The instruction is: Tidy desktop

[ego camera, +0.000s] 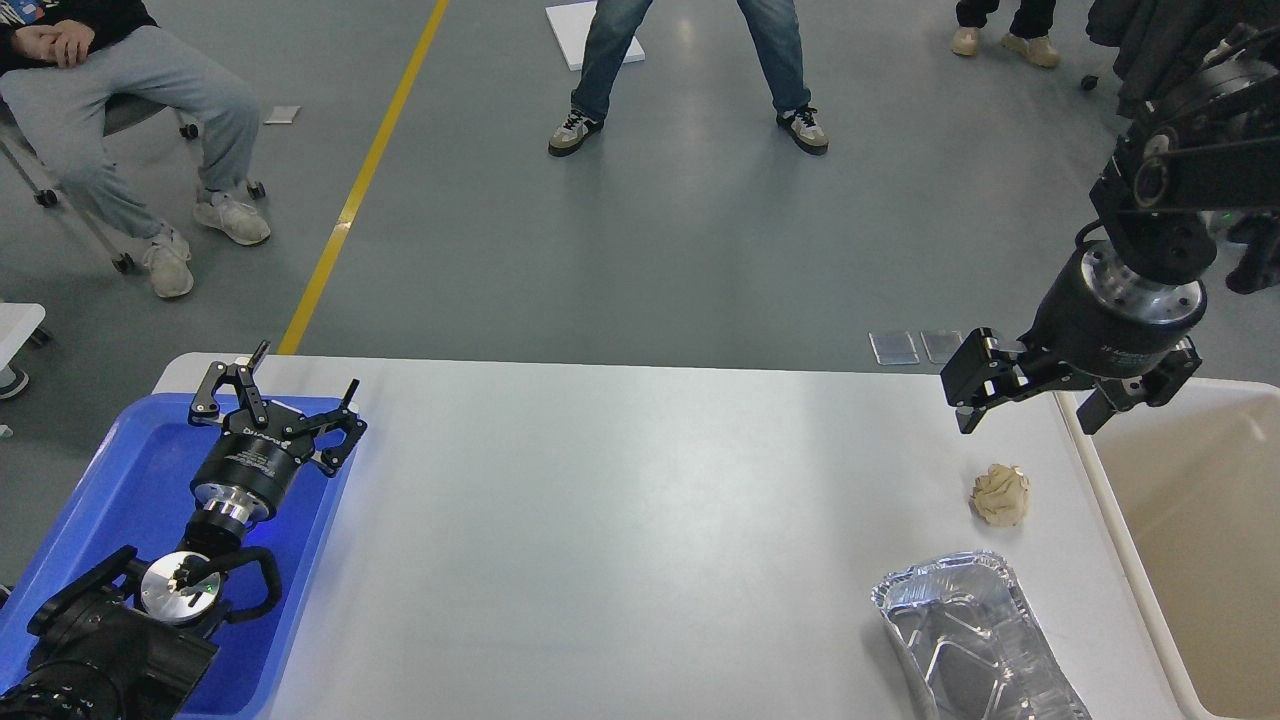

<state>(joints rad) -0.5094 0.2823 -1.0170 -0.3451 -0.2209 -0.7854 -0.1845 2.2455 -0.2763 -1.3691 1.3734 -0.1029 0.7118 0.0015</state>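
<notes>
- The light grey-white bench fills the lower view, with a blue tray at its left edge and a beige bin at its right.
- The left end effector hovers over the tray, fingers spread, holding nothing.
- The right end effector hangs above the bench's right side, released and empty.
- A crumpled paper ball lies below it; a foil container sits nearer.

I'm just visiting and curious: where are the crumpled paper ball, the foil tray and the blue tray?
Crumpled paper ball (1001, 494): head view, middle of the wad.
Foil tray (975, 640): head view, its shiny inner floor.
Blue tray (318, 560): head view, right rim.
</notes>
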